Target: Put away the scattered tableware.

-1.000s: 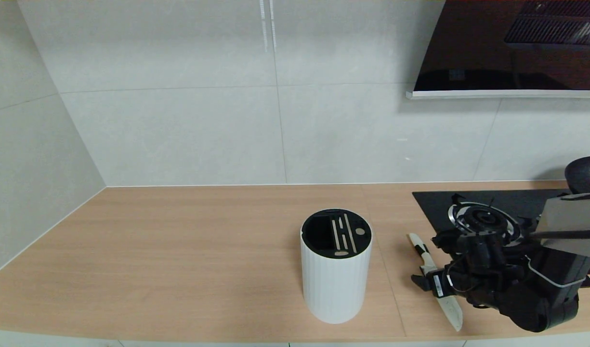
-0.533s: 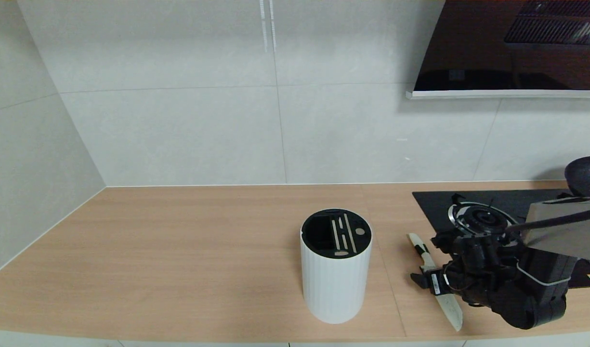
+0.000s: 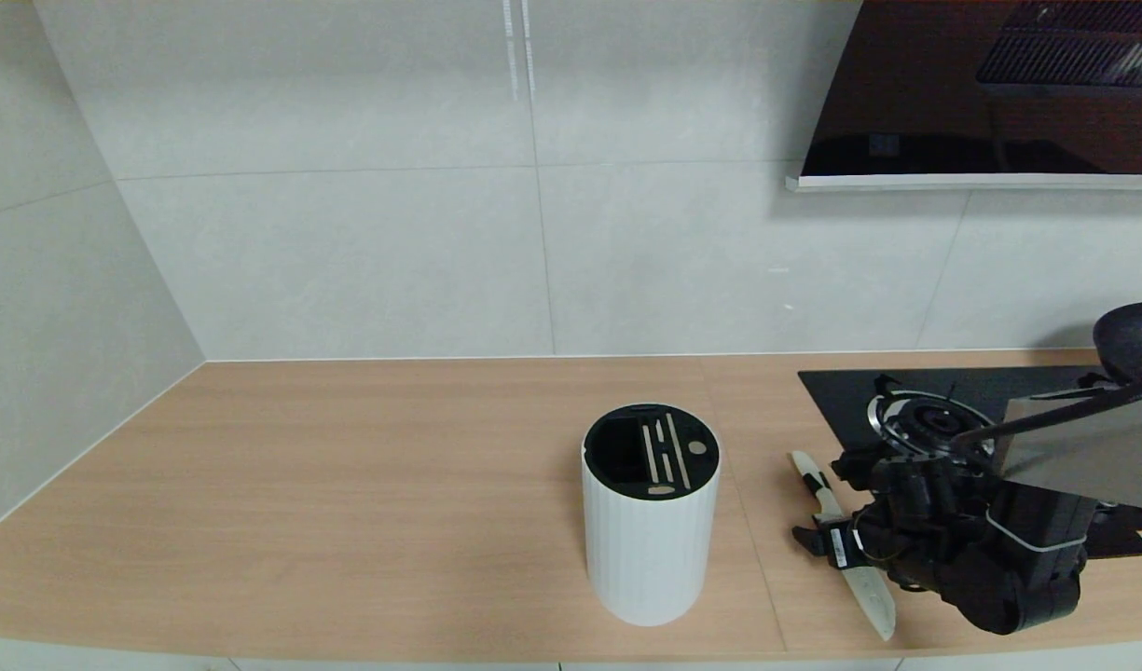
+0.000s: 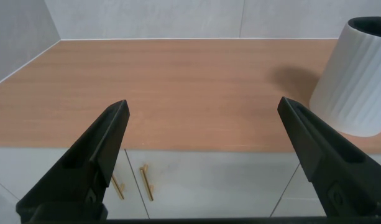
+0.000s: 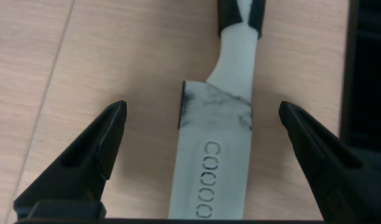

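The right gripper [image 3: 839,544] is edging slightly left, now hanging over the knife [image 5: 218,134] with its jaws spread wide either side of the blade's heel. The knife is lying on the counter [image 3: 347,485] right of the white holder [image 3: 650,545], long axis near-to-far, handle far.

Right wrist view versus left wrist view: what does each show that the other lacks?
Right wrist view: a white knife lying flat under the open right claw, with the black cooktop beside it. Left wrist view: the white ribbed holder and cabinet handles below, framed by the open left claw. Both: the wooden counter.
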{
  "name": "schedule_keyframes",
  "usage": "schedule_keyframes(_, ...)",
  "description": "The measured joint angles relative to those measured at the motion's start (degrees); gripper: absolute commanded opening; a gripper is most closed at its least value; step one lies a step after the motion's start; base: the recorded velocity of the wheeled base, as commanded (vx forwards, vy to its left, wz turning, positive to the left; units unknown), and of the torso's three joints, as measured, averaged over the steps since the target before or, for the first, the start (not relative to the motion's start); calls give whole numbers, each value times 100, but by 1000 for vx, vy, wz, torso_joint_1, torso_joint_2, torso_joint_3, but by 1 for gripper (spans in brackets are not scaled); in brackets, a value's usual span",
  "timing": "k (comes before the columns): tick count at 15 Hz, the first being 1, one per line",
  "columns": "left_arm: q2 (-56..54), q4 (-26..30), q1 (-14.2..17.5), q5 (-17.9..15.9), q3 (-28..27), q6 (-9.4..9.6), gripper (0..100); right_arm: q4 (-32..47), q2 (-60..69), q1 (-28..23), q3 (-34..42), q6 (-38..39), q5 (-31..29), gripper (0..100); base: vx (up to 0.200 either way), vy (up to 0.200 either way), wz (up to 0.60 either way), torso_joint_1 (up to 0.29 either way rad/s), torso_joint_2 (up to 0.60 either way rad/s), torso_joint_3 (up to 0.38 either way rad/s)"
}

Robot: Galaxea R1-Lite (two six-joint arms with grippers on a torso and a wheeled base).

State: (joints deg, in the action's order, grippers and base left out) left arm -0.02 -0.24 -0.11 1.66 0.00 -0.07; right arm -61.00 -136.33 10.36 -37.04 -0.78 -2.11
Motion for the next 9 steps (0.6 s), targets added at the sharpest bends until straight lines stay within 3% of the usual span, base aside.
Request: schedule_keyframes(9, 0, 0, 1, 0, 0, 0, 100, -17, -91, -52, -41, -15, -123, 0, 0, 0, 0, 0, 0, 0)
